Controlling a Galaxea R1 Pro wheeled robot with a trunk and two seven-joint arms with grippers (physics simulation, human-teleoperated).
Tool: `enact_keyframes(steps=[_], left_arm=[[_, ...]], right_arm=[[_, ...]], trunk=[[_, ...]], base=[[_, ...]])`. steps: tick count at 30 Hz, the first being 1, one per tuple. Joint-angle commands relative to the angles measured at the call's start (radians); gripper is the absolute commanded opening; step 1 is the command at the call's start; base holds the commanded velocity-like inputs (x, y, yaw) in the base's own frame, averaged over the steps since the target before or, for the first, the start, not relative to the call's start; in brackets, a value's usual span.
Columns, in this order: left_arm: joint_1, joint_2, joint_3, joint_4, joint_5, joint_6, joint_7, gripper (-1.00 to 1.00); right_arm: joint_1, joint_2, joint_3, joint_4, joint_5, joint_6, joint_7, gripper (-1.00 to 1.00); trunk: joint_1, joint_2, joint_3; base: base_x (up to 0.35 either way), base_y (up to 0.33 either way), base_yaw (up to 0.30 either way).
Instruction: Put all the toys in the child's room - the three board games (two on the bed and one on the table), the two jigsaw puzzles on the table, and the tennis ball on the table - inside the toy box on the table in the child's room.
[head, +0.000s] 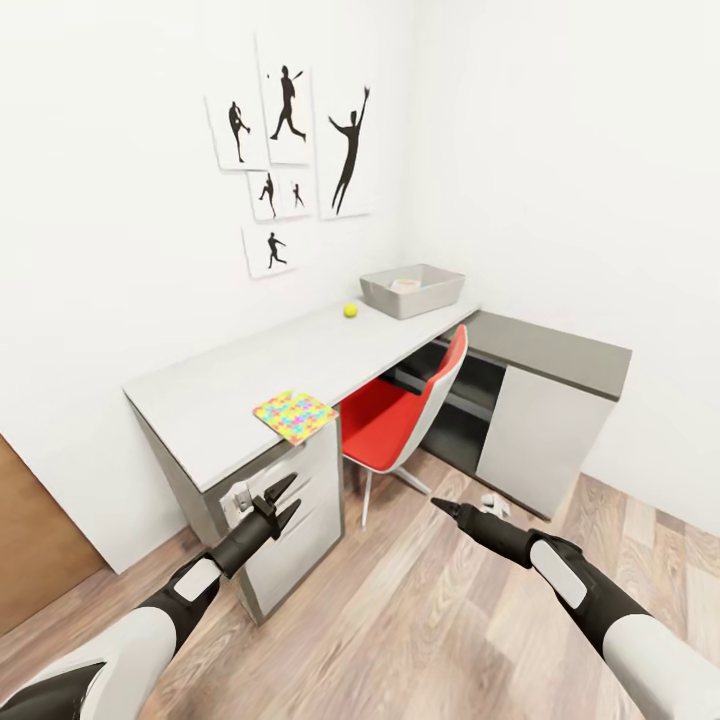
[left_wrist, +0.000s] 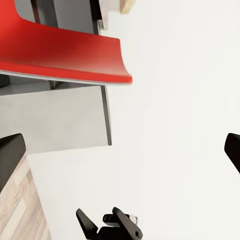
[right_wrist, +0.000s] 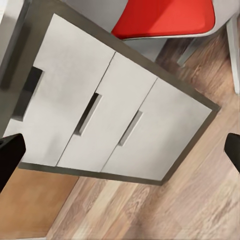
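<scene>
Head cam: jigsaw puzzle (head: 295, 415) at table (head: 250, 375) edge, tennis ball (head: 350, 310) beside toy box (head: 412, 291). Right wrist cam: drawer unit (right_wrist: 110, 115). Left gripper (head: 283, 503) and right gripper (head: 440, 505): jaws spread, empty.

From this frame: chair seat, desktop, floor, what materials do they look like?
Chair seat: looks like moulded plastic, glossy red, with one smooth curved shell and a pale grey underside. Table: probably laminate or painted board, matt light grey, with no grain. Floor: wood planks or a wood-look laminate, with visible grain and seams. All rendered, so a guess.
</scene>
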Motion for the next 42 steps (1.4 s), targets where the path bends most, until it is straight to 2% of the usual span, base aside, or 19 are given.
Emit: enact_keyframes(steps=[1, 10, 13, 16, 22, 33, 42], left_arm=[[-0.001, 0.000, -0.002, 0.000, 0.007, 0.009, -0.001, 1.00], [-0.001, -0.003, -0.002, 0.002, 0.007, -0.005, 0.034, 1.00], [0.000, -0.006, -0.002, 0.003, 0.012, -0.068, 0.044, 1.00], [0.001, -0.008, -0.002, 0.003, 0.014, -0.094, 0.047, 1.00], [0.001, -0.013, -0.002, 0.003, 0.014, -0.101, 0.050, 1.00], [0.001, -0.060, -0.005, 0.003, 0.012, -0.111, 0.119, 1.00], [0.001, -0.064, -0.005, 0.003, 0.012, -0.109, 0.135, 1.00]], right_arm=[[-0.001, -0.001, 0.005, 0.000, -0.009, 0.003, 0.000, 1.00], [-0.001, -0.001, 0.005, 0.001, -0.009, 0.002, 0.000, 1.00], [-0.001, -0.001, 0.005, 0.001, -0.009, 0.002, 0.000, 1.00], [-0.001, -0.001, 0.005, 0.002, -0.009, 0.002, 0.001, 1.00], [-0.001, -0.001, 0.005, 0.002, -0.009, 0.002, 0.001, 1.00], [-0.001, -0.001, 0.005, 0.002, -0.009, 0.003, 0.003, 1.00], [-0.001, -0.001, 0.005, 0.002, -0.009, 0.004, 0.003, 1.00]], trunk=[[0.000, 0.000, -0.001], [0.000, 0.000, -0.001], [0.000, 0.000, -0.001], [0.000, 0.000, -0.001], [0.000, 0.000, -0.001], [0.000, 0.000, -0.001], [0.000, 0.000, -0.001]], base=[[0.227, -0.102, 0.000], [0.137, -0.076, 0.000], [0.014, -0.008, 0.000], [0.004, -0.002, 0.000], [0.001, 0.000, 0.000], [0.000, 0.000, 0.000], [0.000, 0.000, 0.000]])
